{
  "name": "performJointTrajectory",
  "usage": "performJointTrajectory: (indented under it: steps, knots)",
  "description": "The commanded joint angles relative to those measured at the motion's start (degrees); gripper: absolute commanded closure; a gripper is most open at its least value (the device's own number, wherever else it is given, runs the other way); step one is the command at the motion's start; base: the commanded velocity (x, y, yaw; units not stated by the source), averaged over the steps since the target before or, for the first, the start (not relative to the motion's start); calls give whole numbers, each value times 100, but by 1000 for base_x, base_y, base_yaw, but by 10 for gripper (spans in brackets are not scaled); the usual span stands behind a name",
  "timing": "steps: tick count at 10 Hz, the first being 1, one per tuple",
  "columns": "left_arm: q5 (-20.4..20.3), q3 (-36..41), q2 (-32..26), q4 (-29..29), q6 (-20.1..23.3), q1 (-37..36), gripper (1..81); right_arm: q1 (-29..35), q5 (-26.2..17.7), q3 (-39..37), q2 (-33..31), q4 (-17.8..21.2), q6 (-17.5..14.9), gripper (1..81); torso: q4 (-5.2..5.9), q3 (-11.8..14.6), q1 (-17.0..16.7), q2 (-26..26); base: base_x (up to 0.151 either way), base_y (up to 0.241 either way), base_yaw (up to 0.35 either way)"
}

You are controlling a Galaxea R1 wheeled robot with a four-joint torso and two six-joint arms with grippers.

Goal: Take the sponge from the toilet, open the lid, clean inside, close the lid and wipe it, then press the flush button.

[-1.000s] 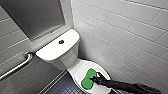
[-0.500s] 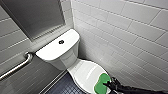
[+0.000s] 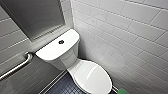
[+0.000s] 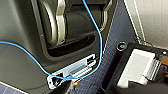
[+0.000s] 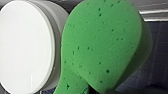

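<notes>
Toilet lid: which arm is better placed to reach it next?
Right, probably. Its wrist view has the sponge right beside the closed lid; the left wrist view looks at the robot's own base and floor.

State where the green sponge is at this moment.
In the head view the sponge shows at the bottom edge, just right of the front end of the closed lid. The right wrist view shows it close up beside the lid.
</notes>
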Motion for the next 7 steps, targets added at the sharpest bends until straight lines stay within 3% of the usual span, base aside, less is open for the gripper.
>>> performJointTrajectory:
  steps: [1, 4, 7]
  knots:
    - [431, 82, 3, 87, 39, 174, 10, -188, 253, 1495, -1521, -228, 27, 811, 0, 0, 0, 0, 0, 0, 0]
    - [440, 82, 38, 87, 39, 121, 10, 178, 183, 2848, -2189, -404, -25, 811, 0, 0, 0, 0, 0, 0, 0]
    - [440, 82, 38, 87, 47, 95, 10, 1373, -766, 3261, -1838, -334, 36, 811, 0, 0, 0, 0, 0, 0, 0]
